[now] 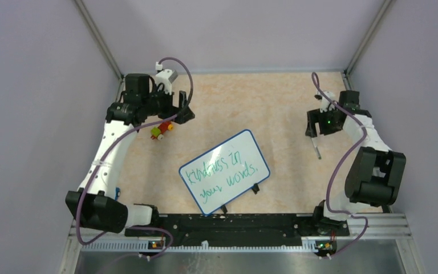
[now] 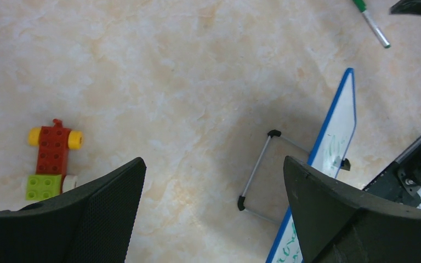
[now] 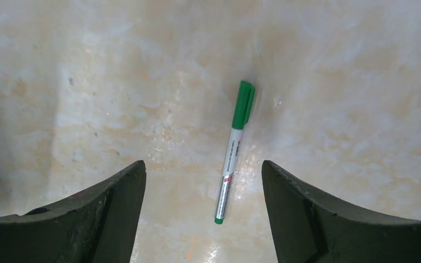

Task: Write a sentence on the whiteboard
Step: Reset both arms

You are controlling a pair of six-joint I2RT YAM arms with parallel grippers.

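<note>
Two-line sentence (image 1: 219,166) fills whiteboard (image 1: 248,142), so marker (image 3: 231,156) lies parked near right edge of tabletop (image 1: 274,103); my right hand (image 3: 203,164), left hand (image 2: 214,161) both spread, empty.

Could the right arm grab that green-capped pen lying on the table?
Probably yes. The right gripper hangs open right above the green-capped marker, which lies flat on the table with nothing else near it.

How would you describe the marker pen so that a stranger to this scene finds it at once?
Start at the whiteboard in the middle of the table and look right, toward the right arm. The marker pen lies there flat and alone: slim, white, green-capped, unlike the coloured toy bricks on the left.
</note>
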